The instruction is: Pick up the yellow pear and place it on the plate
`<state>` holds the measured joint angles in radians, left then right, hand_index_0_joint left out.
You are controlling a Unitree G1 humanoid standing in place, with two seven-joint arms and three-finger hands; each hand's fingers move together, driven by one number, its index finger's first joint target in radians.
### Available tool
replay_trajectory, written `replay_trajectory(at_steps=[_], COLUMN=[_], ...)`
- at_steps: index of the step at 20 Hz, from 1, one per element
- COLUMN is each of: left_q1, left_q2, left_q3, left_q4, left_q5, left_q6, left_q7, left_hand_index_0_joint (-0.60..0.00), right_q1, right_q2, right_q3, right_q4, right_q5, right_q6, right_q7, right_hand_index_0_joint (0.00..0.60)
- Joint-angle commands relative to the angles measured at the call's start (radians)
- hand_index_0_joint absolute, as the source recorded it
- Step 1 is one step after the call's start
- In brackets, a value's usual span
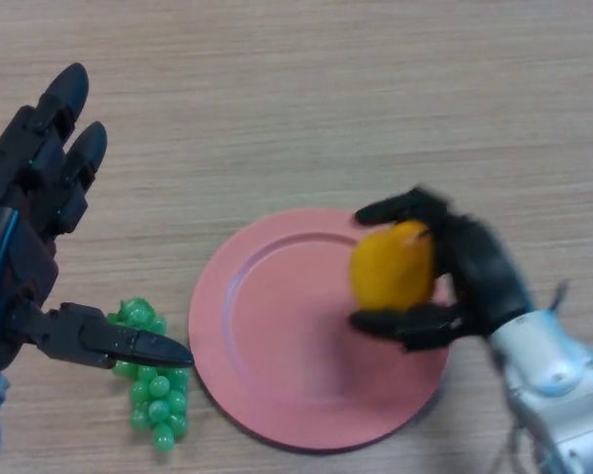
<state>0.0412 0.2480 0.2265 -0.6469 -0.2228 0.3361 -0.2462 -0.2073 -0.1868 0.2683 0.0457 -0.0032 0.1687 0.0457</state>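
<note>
right hand (474, 276), coming in from the near right corner on its silver forearm, is clasped around the yellow pear (393, 267): one black finger curls over the far side of the fruit and another part of the hand wraps under its near side, so the pear sits pinched between them. whether the pear rests on the surface below or hangs just above it cannot be told from this view.

largest of all is the wooden table (326, 89), pale brown with a fine grain running left to right, filling the whole view. next in size is the pink plate (267, 336), round with a raised rim, lying flat on the near middle of the table. the pear sits over the right part of the plate, just inside the rim, and the holding hand overlaps that right edge.

left hand (40, 257) shows at the left edge, well apart from the pear. its fingers are straight and spread, two pointing far and the thumb reaching right toward the plate's left rim, holding nothing.

smallest is the bunch of green grapes (154, 387), lying on the table just left of the plate, partly beneath the left thumb.
</note>
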Motion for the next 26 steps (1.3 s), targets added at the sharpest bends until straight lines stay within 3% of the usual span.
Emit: replay_trajectory(at_steps=[1,3,5,8,14,19,22,26], left_q1=[-0.026,-0.017,-0.014,-0.017,-0.022,-0.020,-0.023,-0.023], left_q2=[0.031,0.030,0.029,0.032,0.026,0.031,0.029,0.031], left_q3=[0.044,0.051,0.054,0.058,0.050,0.047,0.049,0.041], left_q4=[-0.058,-0.053,-0.051,-0.058,-0.076,-0.096,-0.102,-0.119], left_q5=[-0.045,-0.046,-0.047,-0.034,-0.049,-0.030,-0.041,-0.022], left_q6=[-0.105,-0.118,-0.123,-0.122,-0.149,-0.125,-0.104,-0.078], left_q7=[0.001,-0.008,-0.011,-0.006,0.030,0.008,0.006,-0.006], left_hand_index_0_joint=[0.000,0.000,0.000,0.000,0.000,0.000,0.000,0.000], right_q1=[-0.032,-0.010,-0.011,-0.029,-0.049,-0.016,0.073,0.207], right_q2=[-0.004,-0.003,-0.003,-0.003,-0.003,-0.003,-0.019,-0.047], right_q3=[-0.018,0.012,0.021,0.055,0.012,-0.124,-0.215,-0.268], right_q4=[-0.038,-0.060,-0.055,-0.048,-0.192,-0.482,-0.692,-0.901], right_q5=[0.066,0.101,0.068,-0.046,-0.015,0.031,0.075,0.130], right_q6=[-0.141,-0.065,-0.069,-0.144,-0.101,0.034,0.127,0.219], right_q7=[-0.069,-0.038,-0.016,0.002,-0.025,0.077,0.164,0.190], right_hand_index_0_joint=[0.600,0.600,0.401,0.000,0.000,0.000,0.000,0.000])
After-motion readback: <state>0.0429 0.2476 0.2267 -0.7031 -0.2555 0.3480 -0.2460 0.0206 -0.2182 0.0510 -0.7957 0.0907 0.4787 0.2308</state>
